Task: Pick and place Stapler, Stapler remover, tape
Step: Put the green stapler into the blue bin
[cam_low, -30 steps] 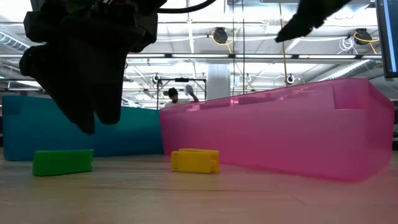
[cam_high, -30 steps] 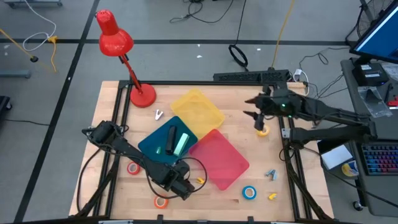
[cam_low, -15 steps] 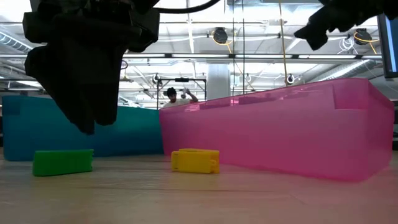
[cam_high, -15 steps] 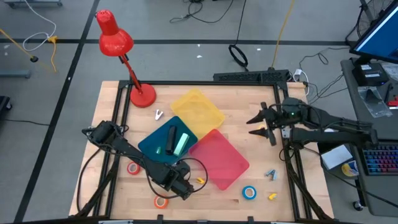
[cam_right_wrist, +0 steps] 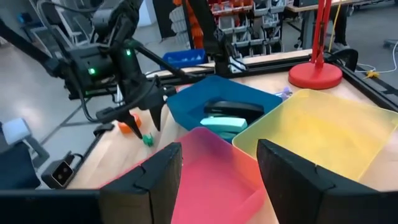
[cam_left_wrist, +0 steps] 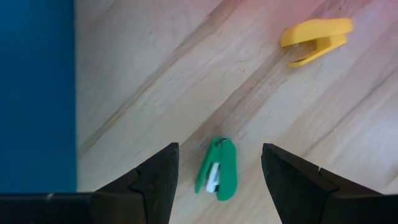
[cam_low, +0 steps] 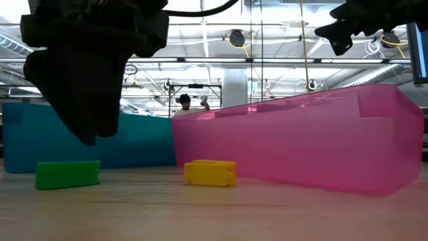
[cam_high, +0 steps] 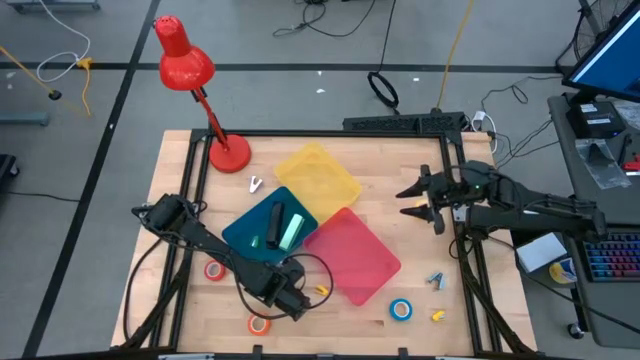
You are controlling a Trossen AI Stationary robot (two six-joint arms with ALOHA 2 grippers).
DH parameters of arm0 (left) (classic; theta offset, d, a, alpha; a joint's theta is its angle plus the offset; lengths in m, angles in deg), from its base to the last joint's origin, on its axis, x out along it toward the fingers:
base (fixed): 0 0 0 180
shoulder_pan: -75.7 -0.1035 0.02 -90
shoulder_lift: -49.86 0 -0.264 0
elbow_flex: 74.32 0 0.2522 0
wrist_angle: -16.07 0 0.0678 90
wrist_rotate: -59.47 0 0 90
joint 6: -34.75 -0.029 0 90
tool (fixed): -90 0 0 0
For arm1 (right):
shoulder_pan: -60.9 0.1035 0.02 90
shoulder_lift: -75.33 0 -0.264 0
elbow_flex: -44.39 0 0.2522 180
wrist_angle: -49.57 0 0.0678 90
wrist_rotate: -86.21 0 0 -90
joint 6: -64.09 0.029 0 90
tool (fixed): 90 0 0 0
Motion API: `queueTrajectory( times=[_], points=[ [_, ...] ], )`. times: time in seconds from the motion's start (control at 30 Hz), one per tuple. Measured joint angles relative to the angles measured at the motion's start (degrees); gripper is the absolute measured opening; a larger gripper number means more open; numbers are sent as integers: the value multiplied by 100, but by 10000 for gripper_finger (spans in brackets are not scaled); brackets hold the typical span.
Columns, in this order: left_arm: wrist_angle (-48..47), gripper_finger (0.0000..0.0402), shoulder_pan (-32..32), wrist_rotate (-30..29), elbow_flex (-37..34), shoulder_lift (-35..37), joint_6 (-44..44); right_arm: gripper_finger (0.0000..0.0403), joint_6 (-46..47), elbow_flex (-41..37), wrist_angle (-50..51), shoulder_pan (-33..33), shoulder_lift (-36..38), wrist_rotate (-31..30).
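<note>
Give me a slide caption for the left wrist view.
Open left gripper poised above small green stapler, yellow staple remover beyond.

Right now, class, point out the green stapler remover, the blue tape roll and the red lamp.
green stapler remover (cam_left_wrist: 217,169), left wrist view, middle of its body
blue tape roll (cam_high: 401,310), high view, its ring
red lamp (cam_high: 184,60), high view, its shade

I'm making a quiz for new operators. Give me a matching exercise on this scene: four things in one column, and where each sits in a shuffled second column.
Things:
1. black stapler
2. green staple remover
3. blue tape roll
4. red lamp

Places:
A. on bare wood, in line with the gap of the open left pincer
B. at the table's far left corner
C. inside the teal tray
D. on the table near its front edge, right of the pink tray

Pairs: 1-C, 2-A, 3-D, 4-B
</note>
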Motion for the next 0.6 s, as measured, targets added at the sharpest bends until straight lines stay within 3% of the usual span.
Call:
queueTrajectory(
  times=[0.2,0.6],
  points=[
    [-454,227,-60,291,-2,0,280,201,155,0,2,0,39,7],
    [-76,227,-127,572,-2,0,367,201,78,0,53,0,37,11]
  ],
)
